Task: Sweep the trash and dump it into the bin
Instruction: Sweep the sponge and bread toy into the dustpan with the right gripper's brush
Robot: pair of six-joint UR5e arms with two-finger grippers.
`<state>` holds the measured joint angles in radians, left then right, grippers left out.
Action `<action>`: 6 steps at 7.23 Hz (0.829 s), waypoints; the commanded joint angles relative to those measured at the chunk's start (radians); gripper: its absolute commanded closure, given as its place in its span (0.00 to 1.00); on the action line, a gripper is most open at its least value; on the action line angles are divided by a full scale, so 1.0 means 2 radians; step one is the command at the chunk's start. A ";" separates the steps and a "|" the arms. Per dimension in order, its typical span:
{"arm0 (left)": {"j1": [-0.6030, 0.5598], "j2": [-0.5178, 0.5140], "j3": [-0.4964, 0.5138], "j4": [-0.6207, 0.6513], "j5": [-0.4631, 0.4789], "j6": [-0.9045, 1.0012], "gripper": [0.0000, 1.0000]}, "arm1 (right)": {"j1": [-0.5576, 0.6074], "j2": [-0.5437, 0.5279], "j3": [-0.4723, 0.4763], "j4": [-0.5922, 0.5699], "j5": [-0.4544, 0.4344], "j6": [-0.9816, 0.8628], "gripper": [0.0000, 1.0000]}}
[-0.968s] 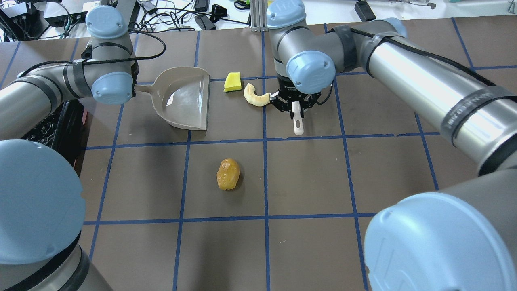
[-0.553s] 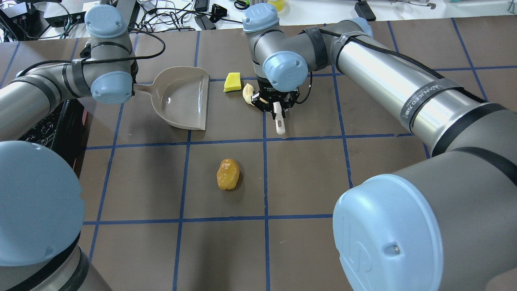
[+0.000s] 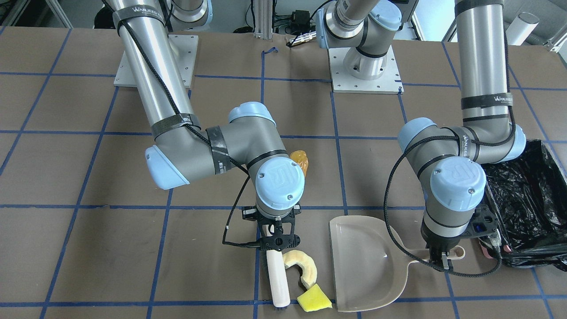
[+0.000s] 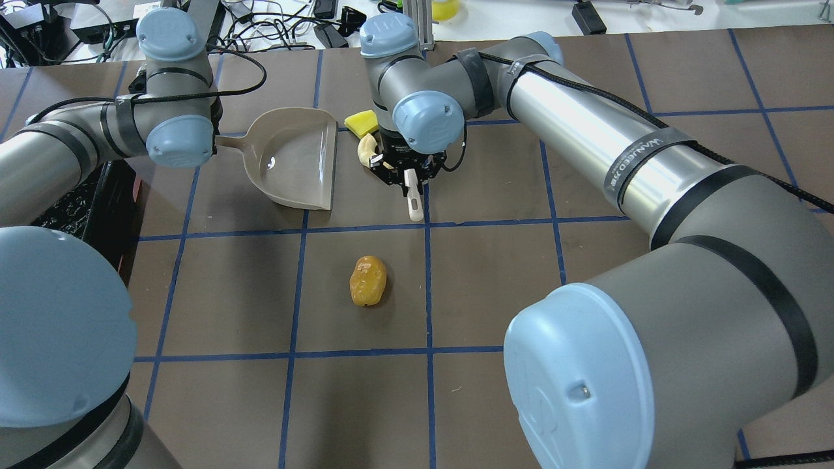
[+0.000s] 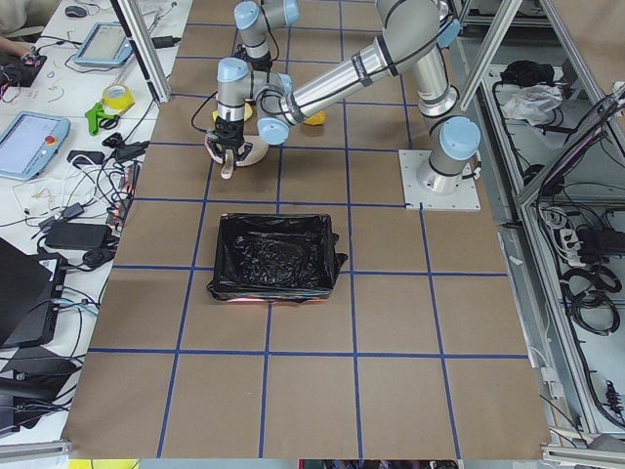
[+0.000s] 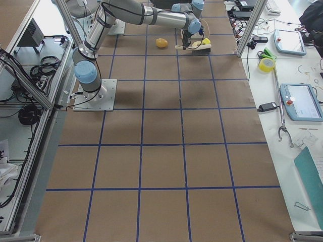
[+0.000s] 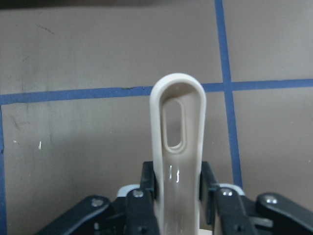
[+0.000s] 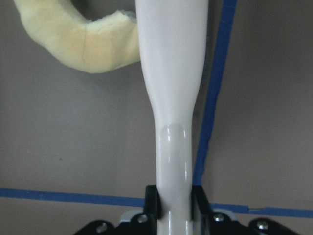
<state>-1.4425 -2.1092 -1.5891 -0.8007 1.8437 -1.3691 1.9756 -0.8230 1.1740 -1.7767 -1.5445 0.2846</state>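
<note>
My right gripper (image 3: 275,241) is shut on a white brush (image 3: 278,279) whose head rests on the table. The pale cream crescent (image 3: 305,266) lies against the brush, and it also shows in the right wrist view (image 8: 78,44). The yellow sponge wedge (image 3: 313,301) lies just beyond it, close to the dustpan's mouth. My left gripper (image 3: 440,257) is shut on the handle of the beige dustpan (image 3: 359,266), which is tilted with its handle raised off the table. The amber blob (image 4: 368,280) lies alone nearer the robot. The bin (image 3: 527,199) with its black bag stands behind the left arm.
The right arm's long links (image 4: 586,143) reach across the table's right half above the surface. Cables and devices (image 4: 293,26) lie beyond the table's far edge. Blue tape lines (image 4: 427,286) grid the brown tabletop.
My right gripper has swept the brush leftward toward the dustpan, pushing the cream crescent and the yellow wedge with it. The left arm, the dustpan and the amber blob have not moved.
</note>
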 commanded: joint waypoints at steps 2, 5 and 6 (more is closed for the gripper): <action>0.000 0.000 0.000 0.000 0.000 0.000 1.00 | 0.030 0.023 -0.034 -0.001 0.028 0.003 0.93; 0.000 0.000 0.000 0.000 0.001 0.001 1.00 | 0.059 0.023 -0.036 -0.003 0.054 0.014 0.92; 0.000 0.000 0.000 0.000 0.001 0.001 1.00 | 0.067 0.029 -0.036 -0.004 0.070 0.018 0.92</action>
<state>-1.4420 -2.1092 -1.5887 -0.8007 1.8452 -1.3673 2.0851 -0.7743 1.1036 -1.7826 -1.4372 0.3101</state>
